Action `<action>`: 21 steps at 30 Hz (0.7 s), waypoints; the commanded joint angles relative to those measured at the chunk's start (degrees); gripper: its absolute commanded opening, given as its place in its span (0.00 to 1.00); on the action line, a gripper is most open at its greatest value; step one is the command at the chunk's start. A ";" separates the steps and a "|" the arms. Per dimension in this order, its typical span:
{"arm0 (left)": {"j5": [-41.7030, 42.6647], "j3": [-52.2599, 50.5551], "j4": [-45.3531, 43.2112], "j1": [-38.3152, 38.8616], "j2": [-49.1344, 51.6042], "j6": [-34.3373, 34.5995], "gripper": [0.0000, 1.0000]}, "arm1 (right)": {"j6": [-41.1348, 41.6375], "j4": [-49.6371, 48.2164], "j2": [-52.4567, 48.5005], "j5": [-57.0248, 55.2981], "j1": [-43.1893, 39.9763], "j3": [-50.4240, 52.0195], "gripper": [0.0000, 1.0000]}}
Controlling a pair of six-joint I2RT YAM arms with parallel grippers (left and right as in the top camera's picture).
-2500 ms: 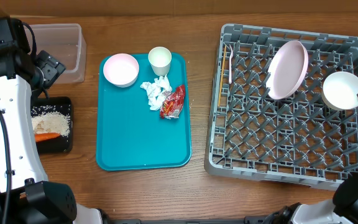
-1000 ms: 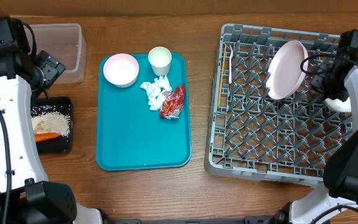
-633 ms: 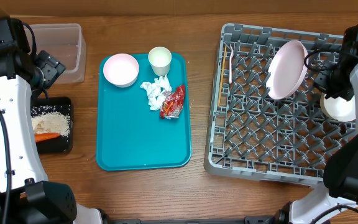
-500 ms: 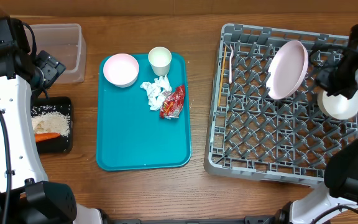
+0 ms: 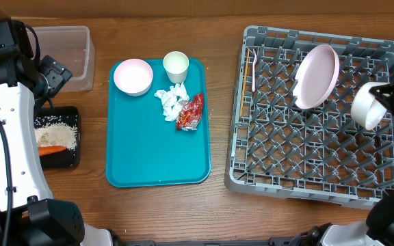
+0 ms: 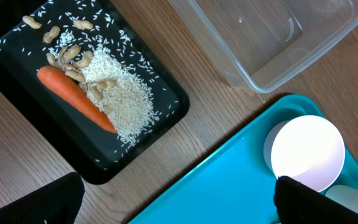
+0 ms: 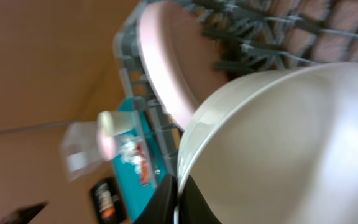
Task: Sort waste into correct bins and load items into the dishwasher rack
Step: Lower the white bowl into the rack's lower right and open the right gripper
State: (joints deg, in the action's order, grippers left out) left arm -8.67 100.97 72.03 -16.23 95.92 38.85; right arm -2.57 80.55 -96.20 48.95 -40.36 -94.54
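My right gripper [image 5: 383, 92] is shut on the rim of a white bowl [image 5: 366, 108], which hangs tipped on its edge over the right side of the grey dishwasher rack [image 5: 313, 147]. In the right wrist view the fingertips [image 7: 180, 198] pinch that bowl [image 7: 291, 149]. A pink plate [image 5: 317, 76] stands in the rack. On the teal tray [image 5: 156, 154] lie another bowl [image 5: 133, 76], a cup [image 5: 176, 65], tissue [image 5: 170, 102] and a red wrapper [image 5: 190, 111]. My left gripper [image 6: 179, 211] is open and holds nothing, above the table's left side. The black tray [image 6: 17, 68] holds a carrot [image 6: 74, 96], nuts [image 6: 67, 53] and rice [image 6: 128, 99].
The clear tub [image 5: 74, 58] stands at the back left, beside the black tray [image 5: 70, 158]. A thin utensil [image 5: 243, 92] lies along the rack's left side. The left arm [image 5: 9, 102] reaches over the table's left edge.
The right arm has lifted the bowl. The bowl has turned from facing up onto its edge. The left arm has not moved.
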 commanded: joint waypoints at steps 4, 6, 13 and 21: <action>-0.74 -0.22 -0.07 0.17 0.20 -0.26 1.00 | -14.40 -4.90 0.42 21.44 -4.76 14.86 0.04; -0.74 -0.22 -0.07 0.15 0.20 -0.26 1.00 | -14.40 -8.48 0.35 23.28 -4.72 18.21 0.04; -0.74 -0.22 -0.07 0.15 0.20 -0.26 1.00 | -14.38 -15.23 0.20 24.74 -2.54 20.83 0.04; -0.74 -0.22 -0.09 0.17 0.20 -0.26 1.00 | -14.40 -21.05 -1.44 23.50 -1.22 21.64 0.04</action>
State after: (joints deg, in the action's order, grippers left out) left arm -8.69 100.97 72.03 -16.23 95.92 38.85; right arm -16.27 60.62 -96.33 71.50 -41.87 -73.65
